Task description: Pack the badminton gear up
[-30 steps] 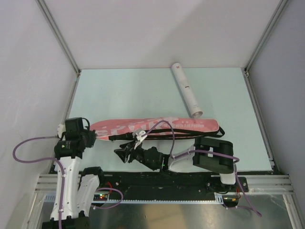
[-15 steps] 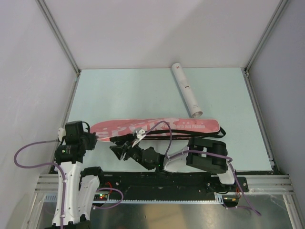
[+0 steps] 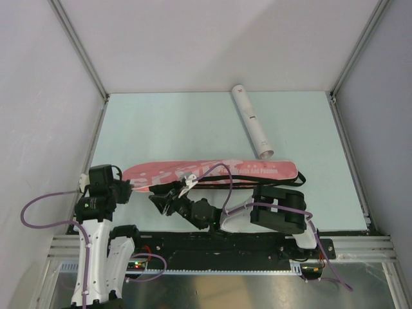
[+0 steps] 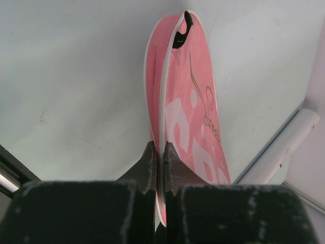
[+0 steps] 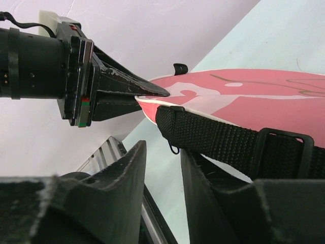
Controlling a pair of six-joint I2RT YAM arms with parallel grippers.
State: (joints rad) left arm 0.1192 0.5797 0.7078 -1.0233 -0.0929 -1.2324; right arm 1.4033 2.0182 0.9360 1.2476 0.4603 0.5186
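The pink bag [image 3: 257, 169] lies lengthwise across the near part of the table, and its black strap [image 5: 218, 136] runs along the near edge. My left gripper [image 3: 127, 186] is shut on the white-piped rim at the bag's left tip [image 4: 159, 157]. My right gripper [image 3: 157, 201] sits low beside that same end, right of the left gripper [image 5: 152, 91]. Its jaws stand open [image 5: 163, 152] just under the end of the strap, where a small dark loop [image 5: 174, 149] hangs. Nothing is between them. The long white tube [image 3: 252, 122] lies apart at the back.
The metal rail [image 3: 193, 244] with the arm bases runs along the near edge. Grey walls [image 3: 38, 96] enclose the table on three sides. In the left wrist view the tube [image 4: 284, 147] lies right of the bag [image 4: 185, 101].
My right gripper slid left along the bag's near edge toward the left gripper, and its jaws narrowed a little. The left gripper kept its grip and dropped slightly toward the near edge.
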